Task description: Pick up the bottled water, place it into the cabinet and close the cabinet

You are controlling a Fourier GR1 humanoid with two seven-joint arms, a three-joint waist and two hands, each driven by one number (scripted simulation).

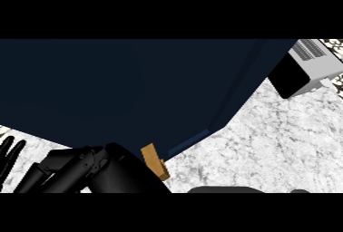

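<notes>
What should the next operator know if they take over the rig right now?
Left hand: at the view's left edge, fingers straight, holding nothing.
Right hand: can't be clearly made out, so I cannot confirm where it is or what it is doing.
Cabinet: its dark blue body fills most of the view; its wooden handle shows near the bottom, beside a black jointed part.
Bottled water: not visible, so I cannot confirm it is inside.
Left to do: check the bottle's place and that the door is fully shut.

The cabinet (134,86) fills the upper left, its handle (154,162) at the lower edge, an appliance (308,68) far right
</notes>
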